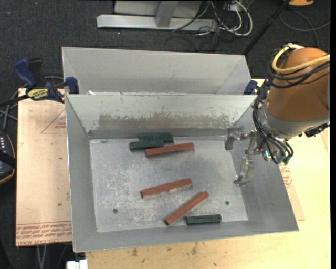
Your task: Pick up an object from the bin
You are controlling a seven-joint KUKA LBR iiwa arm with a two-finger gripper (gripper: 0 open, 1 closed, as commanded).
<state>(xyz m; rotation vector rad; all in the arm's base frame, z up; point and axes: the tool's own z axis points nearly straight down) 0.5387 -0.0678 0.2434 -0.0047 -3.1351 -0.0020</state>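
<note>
- The pincer (242, 171) is hanging over the right side of the bin (157, 73), above bare metal near the right wall. From this angle it cannot be told how far open it is, but it is holding nothing.
- The arm's orange cover (302, 79) is sitting above the bin's right rim.
- Nearest the pincer, down and to its left, a slanted red-brown bar (186, 207) is lying apart from it. A short dark green bar (203, 219) is lying just beside it by the front wall.
- A level red-brown bar (166, 188) is resting mid-floor.
- Along the back wall, two short dark green bars (152, 142) and a third red-brown bar (169, 150) are lying side by side, touching.
- The bin's floor is showing scuffed, speckled grey metal. Dark carpet (31, 26) is spreading around the bin, with cords (231, 16) trailing beyond its far side.
</note>
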